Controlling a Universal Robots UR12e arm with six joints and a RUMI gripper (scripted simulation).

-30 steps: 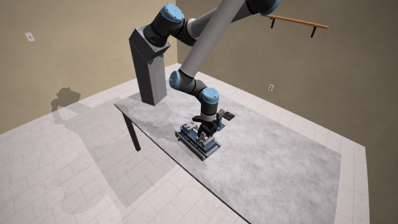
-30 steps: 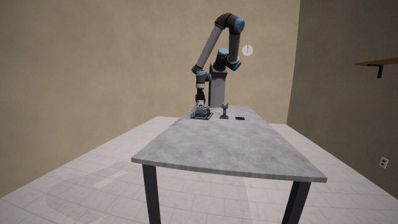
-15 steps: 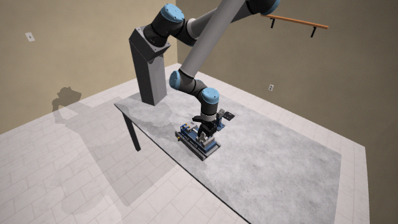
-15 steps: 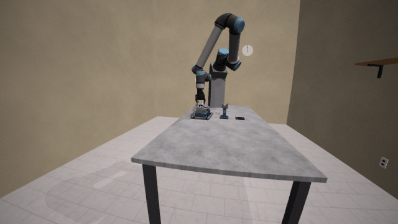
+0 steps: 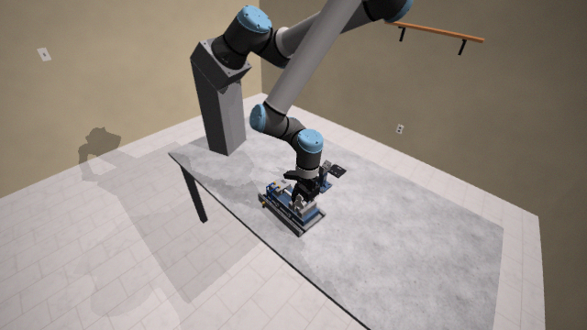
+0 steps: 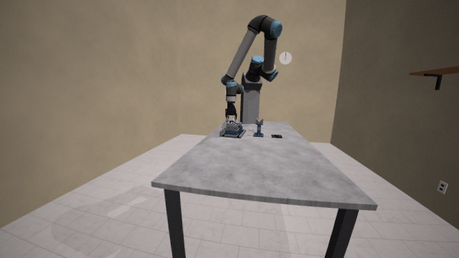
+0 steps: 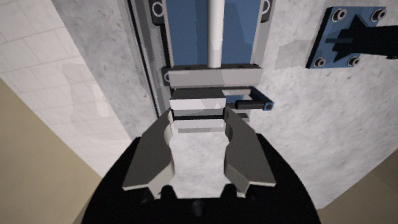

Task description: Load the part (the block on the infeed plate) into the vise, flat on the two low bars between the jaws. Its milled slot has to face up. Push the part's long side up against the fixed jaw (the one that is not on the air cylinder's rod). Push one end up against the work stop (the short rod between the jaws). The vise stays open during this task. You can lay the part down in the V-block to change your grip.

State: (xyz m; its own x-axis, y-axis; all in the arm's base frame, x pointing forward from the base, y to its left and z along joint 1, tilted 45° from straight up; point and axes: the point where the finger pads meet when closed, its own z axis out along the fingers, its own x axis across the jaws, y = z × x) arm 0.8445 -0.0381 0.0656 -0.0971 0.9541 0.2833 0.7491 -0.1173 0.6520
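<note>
Out of frame at 1 o'clock in the top view, the arm's elbow loses its upper edge, while the bench slips past the bottom at 5 o'clock. The jaws screen part of the vise; there and in the exterior view, the block is too small to make out. The exterior's bottom edge crops two bench legs, at 7 and 5 o'clock; a shelf runs off near 3 o'clock, and the wall clock is too small to read. In the wrist view, the vise is cut off at 12 o'clock, the dark stand at 2 o'clock. The block's underside is hidden.
</note>
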